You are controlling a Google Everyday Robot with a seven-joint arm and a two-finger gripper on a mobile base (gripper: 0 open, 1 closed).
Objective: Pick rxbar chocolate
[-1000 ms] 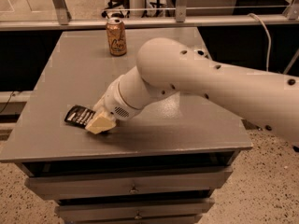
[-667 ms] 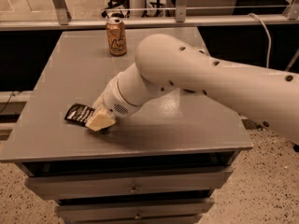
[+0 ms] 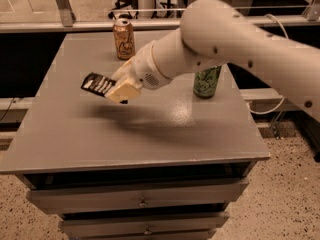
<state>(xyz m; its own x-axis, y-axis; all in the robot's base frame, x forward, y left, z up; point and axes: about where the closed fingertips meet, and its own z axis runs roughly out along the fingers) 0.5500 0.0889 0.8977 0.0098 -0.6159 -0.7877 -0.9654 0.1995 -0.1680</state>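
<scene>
The rxbar chocolate (image 3: pixel 97 84), a flat black wrapper with white lettering, hangs in the air above the left part of the grey table (image 3: pixel 75 134), clear of its surface. My gripper (image 3: pixel 121 91) is shut on the bar's right end, with its cream fingers (image 3: pixel 125 90) clamped around it. My white arm reaches in from the right and crosses over the table's middle. The bar's shadow lies on the table below it.
An orange-gold can (image 3: pixel 124 39) stands at the back of the table. A green can (image 3: pixel 207 82) stands at the right, partly behind my arm. Drawers sit under the table front. A railing runs behind the table.
The gripper has risen from the table with the bar in it. The arm has lifted and uncovered the green can. The bar now hangs above the surface.
</scene>
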